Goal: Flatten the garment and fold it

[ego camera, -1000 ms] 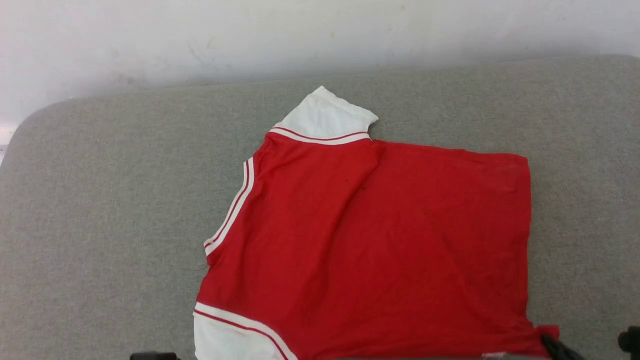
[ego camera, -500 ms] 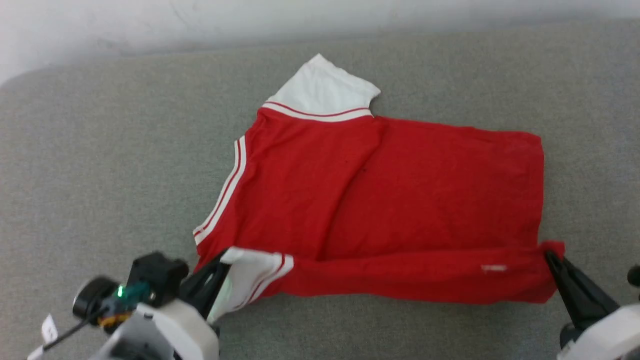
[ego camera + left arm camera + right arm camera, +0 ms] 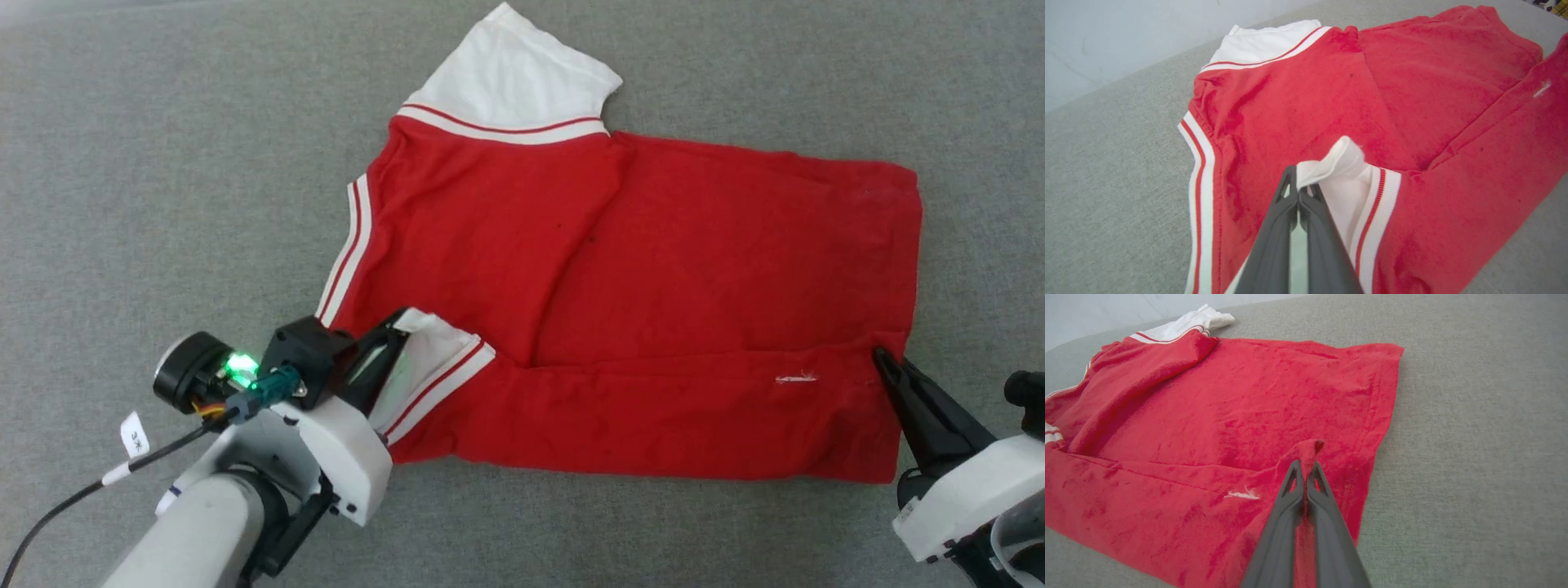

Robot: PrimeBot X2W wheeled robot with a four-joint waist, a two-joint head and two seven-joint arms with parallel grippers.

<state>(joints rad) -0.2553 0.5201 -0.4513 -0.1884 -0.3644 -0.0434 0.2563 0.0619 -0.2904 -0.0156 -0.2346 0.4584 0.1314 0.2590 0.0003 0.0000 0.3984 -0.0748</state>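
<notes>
Grey padding (image 3: 163, 163) carries the shirt (image 3: 653, 245) at its middle, near edge folded over. Left gripper (image 3: 397, 320) is clamped on the white sleeve (image 3: 441, 359); right gripper (image 3: 882, 357) seems pinched on the hem corner (image 3: 1315, 446), though little cloth shows there. Both should travel level and together across the shirt so the fold line runs straight.

You count one garment (image 3: 653, 269) | one left pincer (image 3: 396, 320) plus one right pincer (image 3: 879, 353), two together | one grey cloth surface (image 3: 122, 163)
</notes>
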